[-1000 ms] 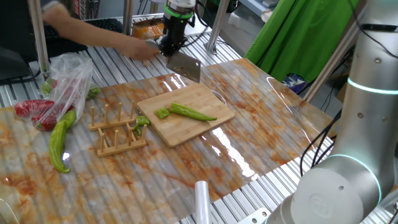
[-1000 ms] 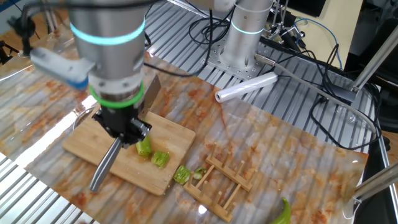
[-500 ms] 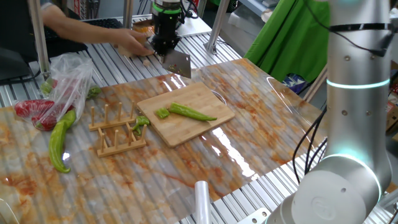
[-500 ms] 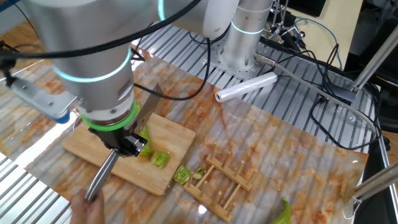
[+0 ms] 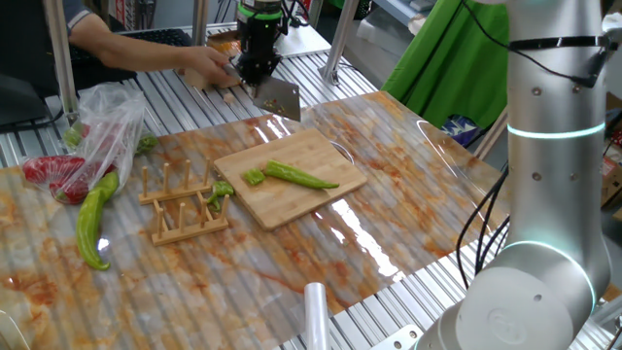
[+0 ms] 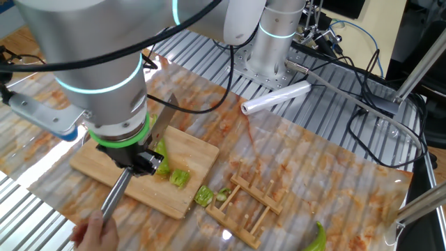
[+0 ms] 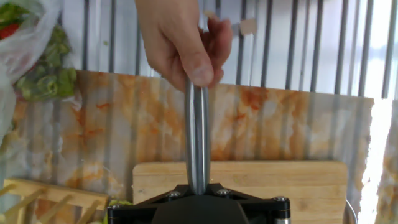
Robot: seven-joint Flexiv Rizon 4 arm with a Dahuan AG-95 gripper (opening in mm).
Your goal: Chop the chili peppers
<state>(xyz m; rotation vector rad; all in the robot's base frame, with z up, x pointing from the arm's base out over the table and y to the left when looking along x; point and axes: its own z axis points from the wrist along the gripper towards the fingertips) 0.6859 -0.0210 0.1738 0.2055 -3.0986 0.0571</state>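
Steel is clamped in the gripper point(image 7: 198, 194): its jaws are closed tight on the round handle of a knife point(image 5: 276, 95), whose broad blade hangs tilted above the table's point(image 5: 389, 194) far edge in one fixed view. The free end of the handle is pinched by a person's hand point(image 7: 180, 40), seen from above in the hand view and at the lower edge in the other fixed view. A cutting board point(image 5: 321, 160) lies on the table below and in front of the gripper. On it a long chili point(image 5: 301, 176) is laid, with a short cut chunk point(image 5: 254, 177) just beside its stem end; both are well apart from the blade, nearer the camera in the one fixed view. In the other fixed view green chunks point(image 6: 180, 178) are seen on the board just under the gripper, and one more piece point(image 6: 204, 196) lies at the board's edge beside a wooden rack point(image 5: 185, 206). A clear plastic bag point(image 5: 102, 126) at the left holds red peppers point(image 5: 53, 175) and some green ones. A paler, thicker curved pepper point(image 5: 92, 219) lies on the table beside the bag. A roll of clear film point(image 6: 276, 97) lies near the arm's base.
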